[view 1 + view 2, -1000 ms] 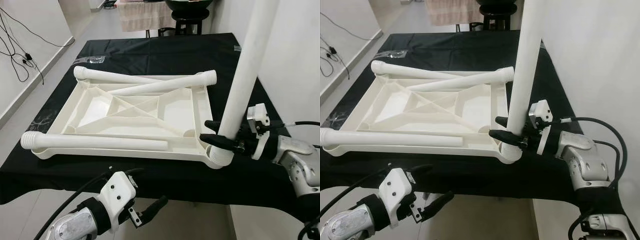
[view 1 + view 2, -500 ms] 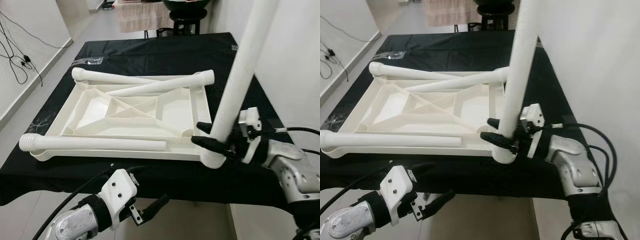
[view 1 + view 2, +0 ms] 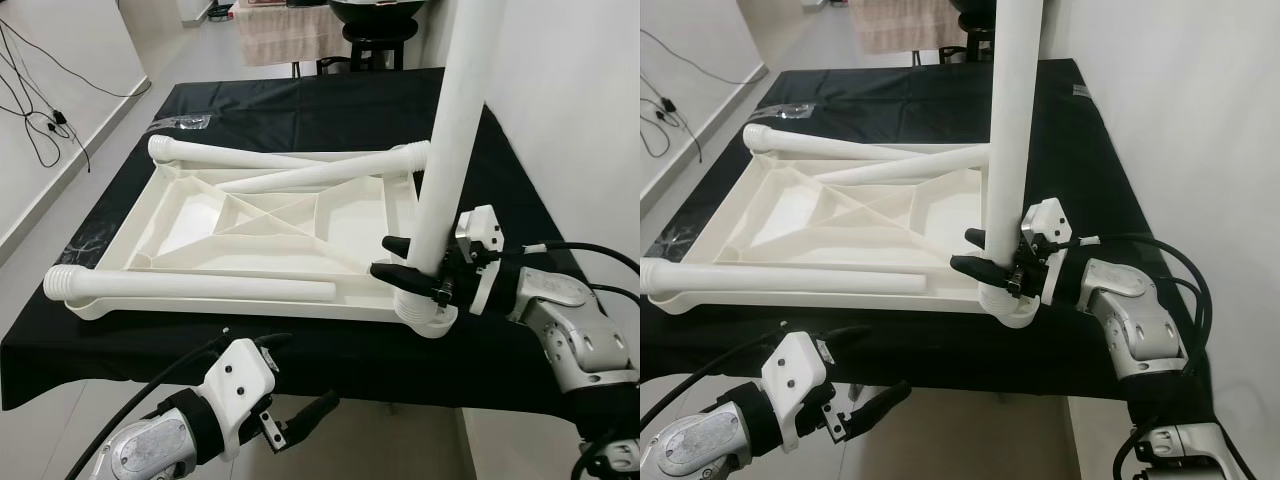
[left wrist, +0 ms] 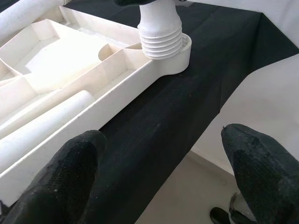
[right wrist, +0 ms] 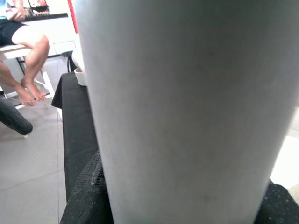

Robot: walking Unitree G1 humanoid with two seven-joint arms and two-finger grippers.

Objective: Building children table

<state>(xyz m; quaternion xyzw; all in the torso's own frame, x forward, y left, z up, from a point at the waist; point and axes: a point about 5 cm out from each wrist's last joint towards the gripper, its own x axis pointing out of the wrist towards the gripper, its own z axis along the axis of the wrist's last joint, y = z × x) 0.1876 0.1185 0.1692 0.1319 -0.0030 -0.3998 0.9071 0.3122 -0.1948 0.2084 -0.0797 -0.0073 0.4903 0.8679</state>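
Nearest, at about seven o'clock and below the near edge of the black-draped table (image 3: 300, 110), the left gripper (image 3: 300, 420) is held idle with its two black fingers spread apart and nothing between them.

At about four o'clock, the right gripper (image 3: 410, 272) is clamped on the long white plastic table leg (image 3: 448, 150), which is held upright just above its ribbed threaded end. That end is held over the round corner socket (image 4: 180, 56) of the upturned white plastic tabletop (image 3: 200, 215).

A slight lean is seen in the leg. If it is turned while tilted, the threads are likely to be crossed and jammed. Since the tabletop is pinned by nothing, it could be dragged or spun toward the table edge by the twisting force.

Farther in, three loose white legs are laid across the tabletop: one (image 3: 190, 285) along the near side and two (image 3: 320, 172) toward twelve o'clock. These could be rolled off if the tabletop is shifted.
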